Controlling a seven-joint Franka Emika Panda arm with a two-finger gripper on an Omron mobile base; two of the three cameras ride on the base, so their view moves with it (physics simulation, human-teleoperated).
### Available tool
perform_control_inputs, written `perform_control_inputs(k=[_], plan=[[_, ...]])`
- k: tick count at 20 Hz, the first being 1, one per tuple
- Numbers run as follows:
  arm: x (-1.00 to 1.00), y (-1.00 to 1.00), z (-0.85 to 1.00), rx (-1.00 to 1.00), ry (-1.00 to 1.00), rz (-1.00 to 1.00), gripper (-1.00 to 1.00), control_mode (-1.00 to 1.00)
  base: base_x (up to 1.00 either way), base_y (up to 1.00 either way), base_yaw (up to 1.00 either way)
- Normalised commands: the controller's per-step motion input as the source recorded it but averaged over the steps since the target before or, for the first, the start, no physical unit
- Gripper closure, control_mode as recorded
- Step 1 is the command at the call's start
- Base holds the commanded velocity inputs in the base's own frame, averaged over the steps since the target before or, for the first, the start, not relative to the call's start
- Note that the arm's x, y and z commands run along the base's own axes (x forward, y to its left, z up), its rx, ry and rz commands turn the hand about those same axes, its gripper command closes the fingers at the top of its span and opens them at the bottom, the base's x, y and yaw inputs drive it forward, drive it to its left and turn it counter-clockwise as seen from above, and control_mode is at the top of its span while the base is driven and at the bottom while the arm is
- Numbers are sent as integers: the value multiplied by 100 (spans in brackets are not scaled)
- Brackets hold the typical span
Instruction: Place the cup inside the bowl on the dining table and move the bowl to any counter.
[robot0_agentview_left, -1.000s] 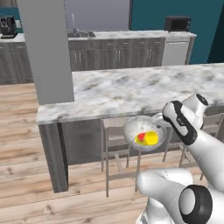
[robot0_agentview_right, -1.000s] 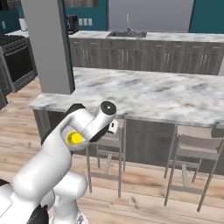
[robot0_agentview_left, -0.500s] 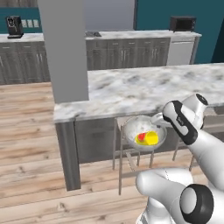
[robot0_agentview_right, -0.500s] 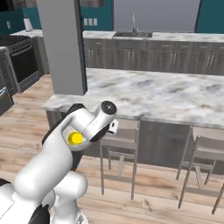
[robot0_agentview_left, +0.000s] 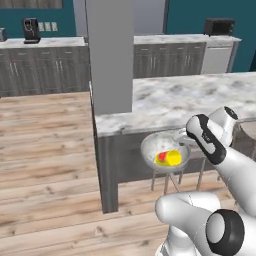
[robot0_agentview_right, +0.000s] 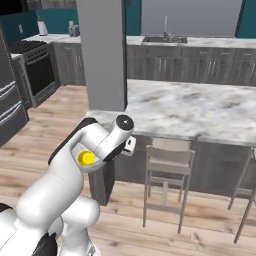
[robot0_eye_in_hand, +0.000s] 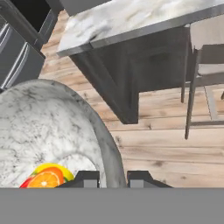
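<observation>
The speckled grey-white bowl (robot0_agentview_left: 152, 146) hangs in the air in front of the dining table (robot0_agentview_left: 175, 97), over the wooden floor. My gripper (robot0_agentview_left: 184, 136) is shut on its right rim. The small yellow cup (robot0_agentview_left: 170, 158) with its red part lies inside the bowl. In the hand view the bowl's rim (robot0_eye_in_hand: 103, 146) passes between the fingertips (robot0_eye_in_hand: 87, 179), and the cup (robot0_eye_in_hand: 48, 176) shows at the bottom of the bowl (robot0_eye_in_hand: 43, 122). In the right base view my arm hides most of the bowl and a patch of the yellow cup (robot0_agentview_right: 86, 158) peeks out. A counter (robot0_agentview_left: 40, 43) runs along the back wall.
A tall grey pillar (robot0_agentview_left: 110, 55) stands at the table's left end. Stools (robot0_agentview_right: 167, 160) are tucked under the table edge (robot0_agentview_right: 190, 107). The back counter with a sink (robot0_agentview_right: 165, 40) lies beyond the table. A stove (robot0_agentview_right: 30, 62) stands at the left. Open wooden floor (robot0_agentview_left: 45, 150) stretches to the left.
The whole picture has slid to the right in both base views, so the base has moved. The bowl with the cup stays in the same grip relative to my arm.
</observation>
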Motion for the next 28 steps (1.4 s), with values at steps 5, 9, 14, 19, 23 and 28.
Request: perform_control_inputs(k=[5,9,14,19,23,28], plan=[[0,0,0,0,0,0,100,100,-16,80,0],[0,0,0,0,0,0,100,100,-19,81,0],[0,0,0,0,0,0,100,100,-13,79,0],[0,0,0,0,0,0,100,100,-2,24,-1],[0,0,0,0,0,0,100,100,-13,41,0],[0,0,0,0,0,0,100,100,-8,55,0]])
